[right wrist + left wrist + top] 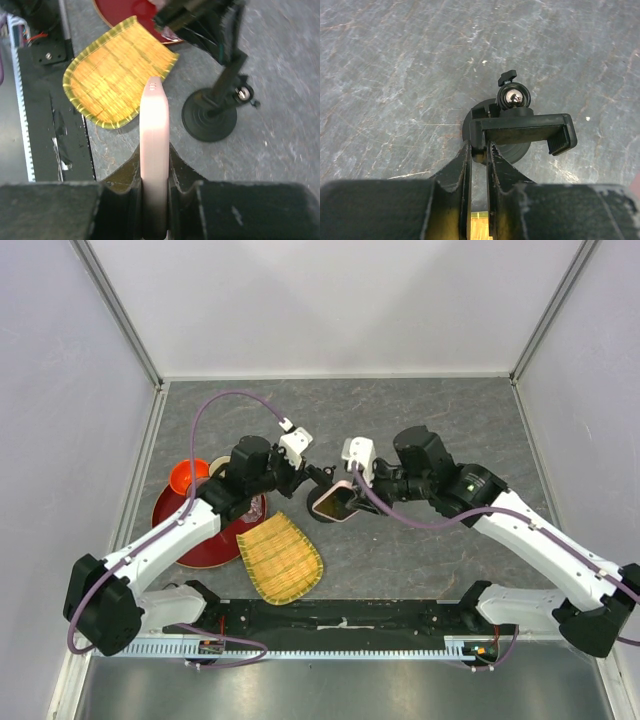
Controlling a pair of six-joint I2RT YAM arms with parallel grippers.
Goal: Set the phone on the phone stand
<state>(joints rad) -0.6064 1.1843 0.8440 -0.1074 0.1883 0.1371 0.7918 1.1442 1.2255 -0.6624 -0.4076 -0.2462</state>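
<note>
Right gripper (154,159): clamped on the phone (153,115), pink edge up.
Left gripper (479,151): pinched on the phone stand (522,131), at its bracket's end (steadying it, likely).
Stand: ahead-left of the right gripper, apart from the phone.
Your move: square the phone to the bracket mouth, then ease in slowly.

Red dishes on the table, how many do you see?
2. A small red bowl near the left wall; a larger red plate beside it, partly under the left arm, which may hide more.
</note>
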